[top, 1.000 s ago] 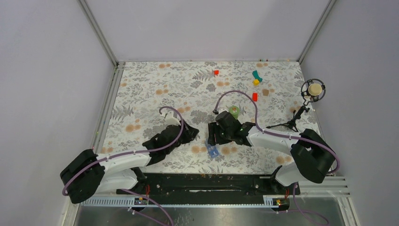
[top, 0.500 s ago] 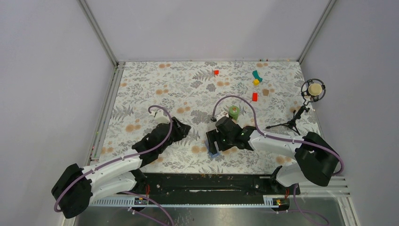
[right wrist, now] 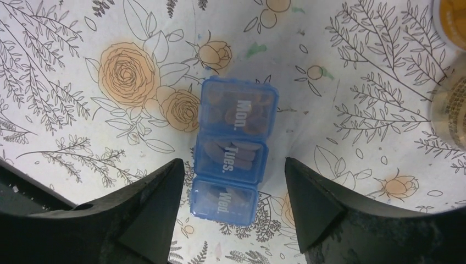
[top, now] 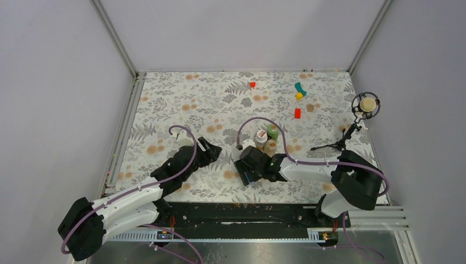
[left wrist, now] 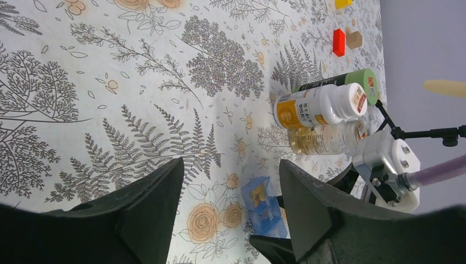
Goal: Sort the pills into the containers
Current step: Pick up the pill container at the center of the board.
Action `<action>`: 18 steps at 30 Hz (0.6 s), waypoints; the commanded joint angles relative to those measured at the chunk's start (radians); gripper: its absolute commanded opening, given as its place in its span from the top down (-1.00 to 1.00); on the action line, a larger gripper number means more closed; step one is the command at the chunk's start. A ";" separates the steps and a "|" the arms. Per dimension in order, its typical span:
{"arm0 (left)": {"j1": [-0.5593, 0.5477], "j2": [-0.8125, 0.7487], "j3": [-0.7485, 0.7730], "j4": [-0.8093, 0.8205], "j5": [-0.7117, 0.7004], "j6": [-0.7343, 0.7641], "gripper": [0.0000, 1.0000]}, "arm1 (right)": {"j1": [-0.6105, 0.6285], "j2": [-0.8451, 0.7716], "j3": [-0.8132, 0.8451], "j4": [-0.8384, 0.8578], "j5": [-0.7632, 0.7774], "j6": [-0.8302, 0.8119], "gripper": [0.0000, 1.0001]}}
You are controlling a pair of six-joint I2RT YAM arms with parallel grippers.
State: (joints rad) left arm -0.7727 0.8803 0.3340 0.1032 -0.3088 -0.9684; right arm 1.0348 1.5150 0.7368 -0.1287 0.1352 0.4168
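Lengthwise inside the widely parted right gripper [right wrist: 233, 162] lies the blue pill box [right wrist: 233, 144], flat on the floral table [right wrist: 357, 66], touching neither side, its "Mon." end pointing away from the wrist. The left gripper [left wrist: 231, 162] is spread too, holding nothing.

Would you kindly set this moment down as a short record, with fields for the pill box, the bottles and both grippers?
pill box: blue, lids marked Mon., Tues., Wed., shut, pills showing through; flat on the floral cloth
right gripper: open, one finger on each side of the pill box, a gap on both sides
left gripper: open, empty, over bare cloth
beyond the box: white-capped bottle, green-capped bottle, clear bottle, upright, clustered
small blocks: far side, away from both arms
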 commanded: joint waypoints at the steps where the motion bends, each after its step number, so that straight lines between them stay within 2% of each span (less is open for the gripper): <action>1: 0.013 -0.025 -0.011 0.013 -0.003 -0.006 -0.31 | 0.039 0.029 0.020 0.050 0.117 -0.042 -0.46; 8: 0.022 -0.039 -0.024 0.014 0.009 -0.012 -0.32 | 0.062 0.037 0.011 0.047 0.175 -0.083 0.00; 13: 0.025 -0.041 -0.047 0.040 0.031 -0.032 -0.34 | 0.063 0.019 0.009 0.040 0.184 -0.116 0.15; 18: 0.025 -0.037 -0.083 0.130 0.121 -0.076 -0.41 | 0.062 -0.072 0.021 0.004 0.147 -0.169 0.17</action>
State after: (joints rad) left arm -0.7532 0.8562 0.2768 0.1192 -0.2733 -1.0004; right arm 1.0885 1.5337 0.7372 -0.0994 0.2722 0.3065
